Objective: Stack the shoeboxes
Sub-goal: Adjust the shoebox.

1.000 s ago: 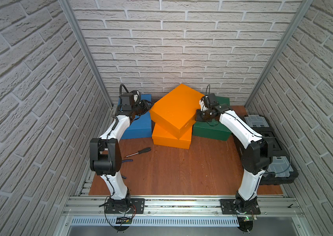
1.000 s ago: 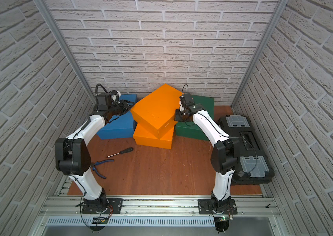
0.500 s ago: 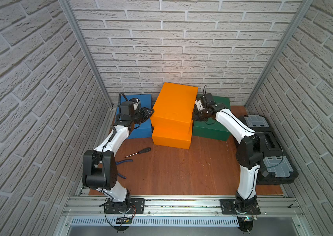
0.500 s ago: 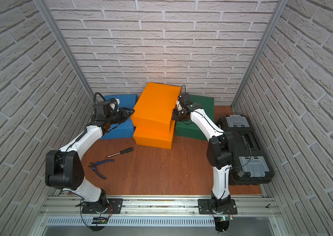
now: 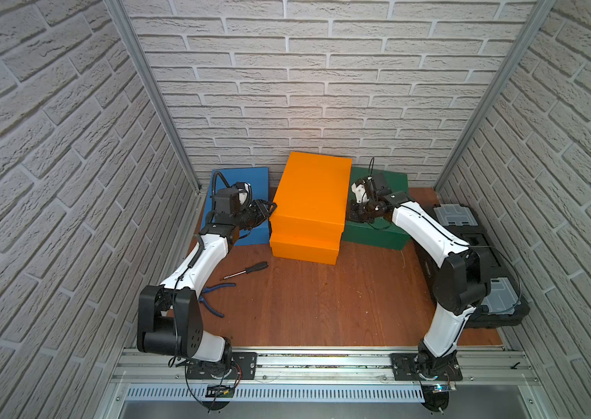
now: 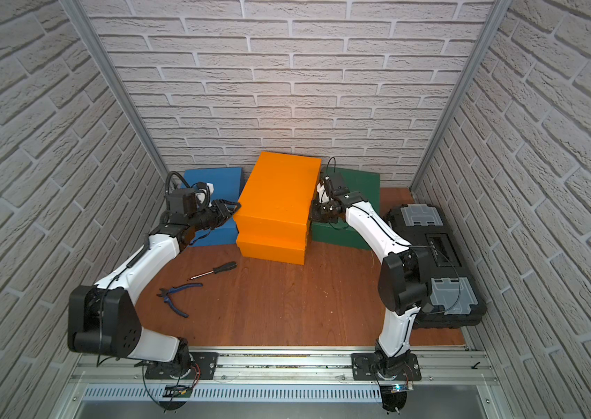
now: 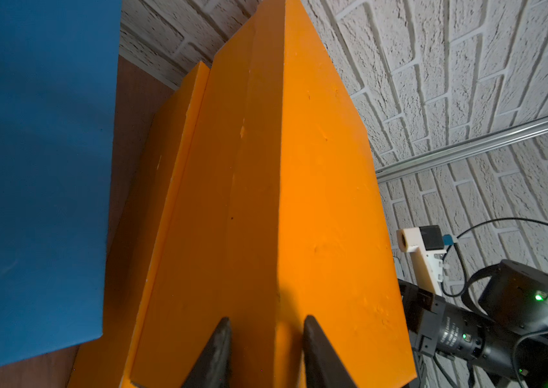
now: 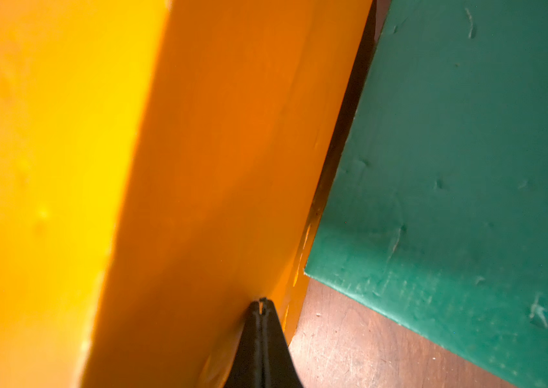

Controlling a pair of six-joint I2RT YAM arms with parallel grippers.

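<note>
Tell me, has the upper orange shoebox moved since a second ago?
Yes. The upper orange shoebox has swung from skewed to square over the lower orange shoebox.

No text, label, brand or number could be read on any surface. Small white print stood on the right arm's black wrist housing (image 7: 451,331) (seen only in the left wrist view), too fine to make out.

The left arm (image 5: 199,261) and right arm (image 5: 426,228) have white shells, black joints, black cables.
</note>
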